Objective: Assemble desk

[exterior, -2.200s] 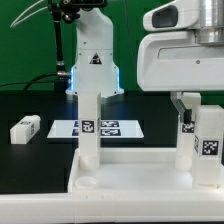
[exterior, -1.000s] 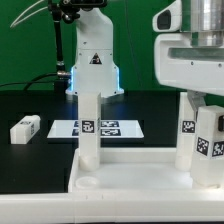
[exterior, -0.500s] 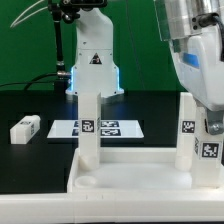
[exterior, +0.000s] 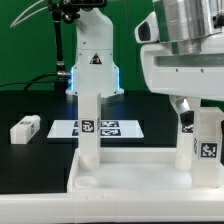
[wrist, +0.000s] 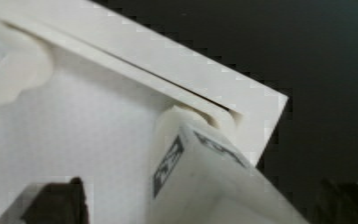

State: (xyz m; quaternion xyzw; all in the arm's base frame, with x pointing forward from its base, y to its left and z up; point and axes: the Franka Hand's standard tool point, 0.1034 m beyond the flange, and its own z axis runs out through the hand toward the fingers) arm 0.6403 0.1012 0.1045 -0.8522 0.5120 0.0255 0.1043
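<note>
The white desk top (exterior: 130,172) lies rim up at the front. One leg (exterior: 90,128) stands in its far corner on the exterior view's left. Two tagged legs stand at the exterior view's right: a rear one (exterior: 186,135) and a nearer one (exterior: 208,150). My gripper (exterior: 197,110) hangs directly over the nearer leg. In the wrist view this leg (wrist: 229,175) rises between my dark fingers (wrist: 51,200), with a gap showing beside it, so the jaws stand open around it. The desk top's corner (wrist: 158,70) lies below. A loose leg (exterior: 25,128) lies on the black table.
The marker board (exterior: 108,128) lies flat behind the desk top. The robot's white base (exterior: 95,60) stands at the back, against a green wall. An empty socket (exterior: 88,183) shows in the desk top's near corner on the exterior view's left.
My hand has twisted over the nearer right leg. That leg's tags turned with it. The other legs have not moved.
</note>
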